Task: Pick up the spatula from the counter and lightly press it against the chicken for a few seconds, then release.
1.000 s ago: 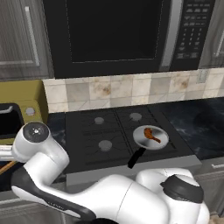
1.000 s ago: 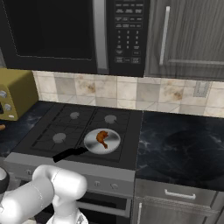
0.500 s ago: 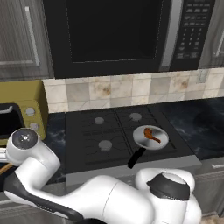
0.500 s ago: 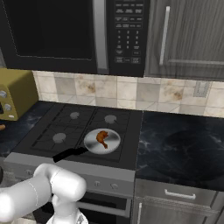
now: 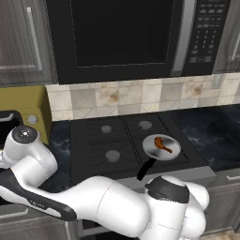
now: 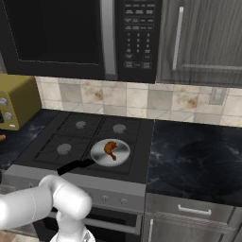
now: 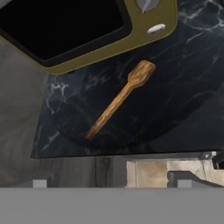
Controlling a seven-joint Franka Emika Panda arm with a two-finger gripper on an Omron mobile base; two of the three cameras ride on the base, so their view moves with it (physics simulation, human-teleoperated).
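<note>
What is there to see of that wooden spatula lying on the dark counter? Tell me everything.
The spatula looks like one piece of warm brown wood with visible grain: a long slim handle widening into a flat, rounded blade. It lies flat on the black marbled counter, diagonal in the hand view, blade end toward the yellow appliance but clear of it. Only the counter touches it; nothing holds it.
</note>
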